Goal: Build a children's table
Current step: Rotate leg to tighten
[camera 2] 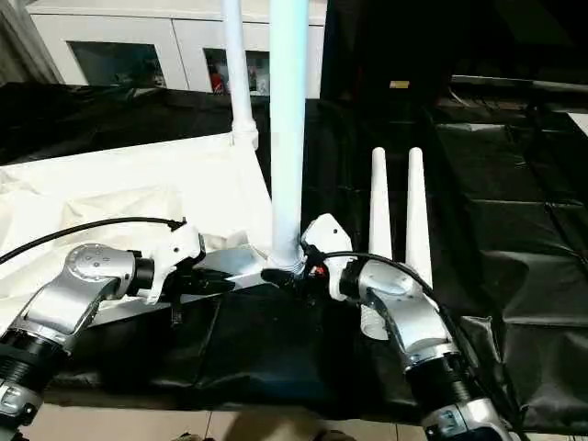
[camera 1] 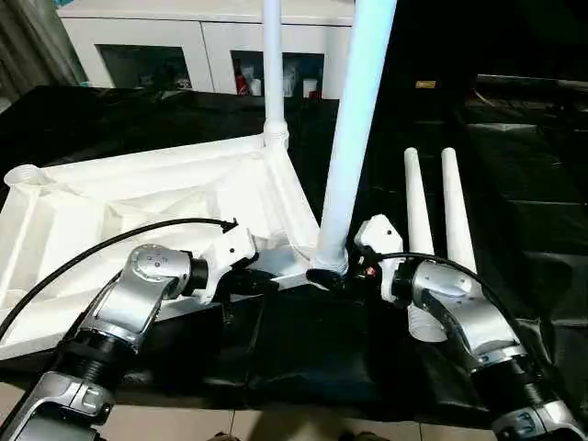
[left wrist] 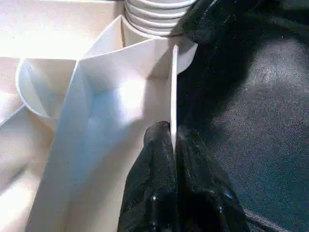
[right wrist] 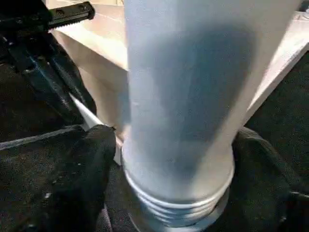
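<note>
The upturned table top (camera 1: 138, 202) lies on the black cloth (camera 1: 303, 349), left gripper (left wrist: 173, 140) clenched on its near rim. The right gripper (camera 1: 347, 276) straddles the near-corner leg (camera 1: 354, 138); whether it grips, I cannot tell. A careless twist could skew the threads.

A: How many table tops are there?
B: One white table top (camera 1: 138, 202), lying ribbed side up on one black cloth (camera 1: 303, 349).

A: And legs?
B: Four white legs. Two stand upright in corner sockets: a near leg (camera 1: 354, 138) and a far leg (camera 1: 273, 69). Two loose legs (camera 1: 436, 207) lie side by side on the cloth.

A: How many corner sockets can be counted?
B: Three: two holding legs, plus one empty socket (camera 1: 23, 175).

A: Grippers?
B: Two: the left gripper (left wrist: 173, 140) and the right gripper (camera 1: 344, 276).

A: Anything behind?
B: One white cabinet (camera 1: 184, 37) with two glass doors.
</note>
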Robot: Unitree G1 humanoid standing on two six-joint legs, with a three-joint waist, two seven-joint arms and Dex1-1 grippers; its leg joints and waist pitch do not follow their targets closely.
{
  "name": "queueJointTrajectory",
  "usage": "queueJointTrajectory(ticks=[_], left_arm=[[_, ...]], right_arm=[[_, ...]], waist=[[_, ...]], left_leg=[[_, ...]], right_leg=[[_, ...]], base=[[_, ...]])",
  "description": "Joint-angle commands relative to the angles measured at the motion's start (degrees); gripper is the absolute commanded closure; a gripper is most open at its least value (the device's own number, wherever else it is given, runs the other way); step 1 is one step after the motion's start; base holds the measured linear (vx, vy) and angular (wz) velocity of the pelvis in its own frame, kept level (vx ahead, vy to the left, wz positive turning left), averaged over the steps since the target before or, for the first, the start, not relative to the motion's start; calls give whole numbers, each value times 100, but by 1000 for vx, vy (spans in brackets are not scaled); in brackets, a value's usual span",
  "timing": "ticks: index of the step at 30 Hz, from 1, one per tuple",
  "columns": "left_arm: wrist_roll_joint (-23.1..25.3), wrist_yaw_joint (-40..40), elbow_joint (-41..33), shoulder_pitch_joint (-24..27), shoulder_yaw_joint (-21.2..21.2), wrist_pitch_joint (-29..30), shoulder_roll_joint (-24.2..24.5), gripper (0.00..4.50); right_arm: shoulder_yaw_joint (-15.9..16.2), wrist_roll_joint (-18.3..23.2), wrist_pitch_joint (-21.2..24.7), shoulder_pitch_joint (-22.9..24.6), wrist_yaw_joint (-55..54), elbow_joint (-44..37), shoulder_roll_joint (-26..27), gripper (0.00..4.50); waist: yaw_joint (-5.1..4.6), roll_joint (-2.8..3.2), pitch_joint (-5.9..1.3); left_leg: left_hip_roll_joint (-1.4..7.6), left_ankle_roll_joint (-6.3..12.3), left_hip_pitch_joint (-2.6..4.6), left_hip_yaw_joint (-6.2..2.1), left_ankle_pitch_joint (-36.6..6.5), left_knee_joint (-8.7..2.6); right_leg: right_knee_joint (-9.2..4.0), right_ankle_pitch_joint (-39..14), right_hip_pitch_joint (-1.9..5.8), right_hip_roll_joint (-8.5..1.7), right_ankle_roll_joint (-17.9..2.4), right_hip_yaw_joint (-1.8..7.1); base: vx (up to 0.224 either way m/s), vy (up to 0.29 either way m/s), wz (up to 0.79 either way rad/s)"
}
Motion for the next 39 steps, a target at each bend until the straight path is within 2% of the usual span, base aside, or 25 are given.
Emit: queueJointTrajectory(ticks=[1,6,10,15,22,24,26,27,29,30,31,32,33,34,35,37,39], left_arm=[[-194,-124,-246,23,-8,-30,-14,450],[-192,-135,-243,22,-14,-21,-12,450],[-198,-168,-229,18,-27,5,-14,450],[-198,-192,-231,25,-38,22,-16,450],[-88,-12,-106,-25,-76,94,-110,450],[-16,179,19,-94,-88,166,-229,450],[167,747,403,-323,-82,315,-570,450],[181,819,449,-351,-72,333,-610,450],[320,1672,985,-681,66,495,-1061,450],[320,1672,985,-681,66,495,-1061,450],[362,2086,1240,-843,142,563,-1271,450],[383,2339,1406,-948,186,621,-1409,450],[383,2339,1406,-948,186,621,-1409,450],[420,2673,1611,-1082,251,672,-1579,450],[485,2999,1812,-1204,287,678,-1721,450],[530,3229,1952,-1291,311,675,-1825,450],[597,3414,2062,-1375,314,676,-1945,450]], right_arm=[[-20,35,-46,-70,22,40,10,126],[-21,50,-51,-70,35,54,23,168],[-5,41,-50,-59,30,65,56,181],[-21,23,-38,-54,-54,106,89,183],[-90,-140,-26,-141,-583,353,296,183],[-192,-143,54,-215,-929,473,484,183],[-430,-138,213,-398,-1809,761,993,183],[-442,-147,219,-417,-1889,794,1038,183],[-600,-182,258,-638,-2746,1216,1554,183],[-600,-182,258,-638,-2746,1216,1554,183],[-680,-186,241,-755,-3139,1458,1789,184],[-722,-216,196,-839,-3418,1639,1926,184],[-722,-216,196,-839,-3418,1639,1926,184],[-779,-256,114,-949,-3714,1869,2085,184],[-843,-285,4,-1057,-3984,2085,2213,184],[-899,-283,-78,-1142,-4166,2253,2315,184],[-940,-349,-190,-1259,-4361,2464,2442,184]], waist=[[5,-40,-385],[14,-42,-386],[19,-45,-398],[15,-39,-397],[-32,-33,-380],[-51,-39,-368],[-71,-35,-359],[-85,-27,-370],[-95,-31,-357],[-95,-31,-357],[-77,-27,-374],[-84,-33,-360],[-70,-39,-360],[-63,-44,-368],[-63,-34,-355],[-41,-40,-371],[-36,-56,-364]], left_leg=[[75,376,-9,25,-877,-305],[72,391,-13,27,-845,-298],[73,375,-13,24,-826,-293],[69,389,-15,24,-799,-289],[64,306,-12,18,-954,-300],[63,295,-12,21,-987,-308],[53,196,4,15,-1078,-316],[46,157,5,14,-1041,-313],[28,91,23,25,-1146,-314],[28,91,23,25,-1146,-314],[28,64,46,19,-1151,-312],[31,61,47,26,-1168,-315],[18,66,63,23,-1233,-317],[20,87,48,16,-1202,-319],[23,108,57,27,-1212,-326],[23,123,79,29,-1267,-317],[22,147,54,28,-1238,-325]], right_leg=[[-342,-1012,378,-285,-1254,254],[-338,-978,381,-285,-1266,254],[-330,-1008,388,-289,-1240,255],[-320,-910,390,-283,-1278,252],[-351,-1180,382,-286,-1233,247],[-365,-1264,371,-282,-1214,248],[-398,-1567,357,-289,-1129,247],[-398,-1551,362,-287,-1114,251],[-429,-1717,342,-281,-1067,250],[-429,-1717,342,-281,-1067,250],[-435,-1751,343,-295,-1032,257],[-440,-1737,321,-290,-1044,261],[-448,-1806,329,-282,-1027,250],[-437,-1760,352,-287,-1019,251],[-453,-1795,310,-281,-999,248],[-461,-1814,322,-293,-990,257],[-456,-1760,332,-287,-981,251]], base=[[0,0,0],[0,0,0],[0,0,0],[0,0,0],[0,0,0],[0,0,0],[0,0,0],[0,0,0],[0,0,0],[0,0,0],[0,0,0],[0,0,0],[0,0,0],[0,0,0],[0,0,0],[0,0,0],[0,0,0]])
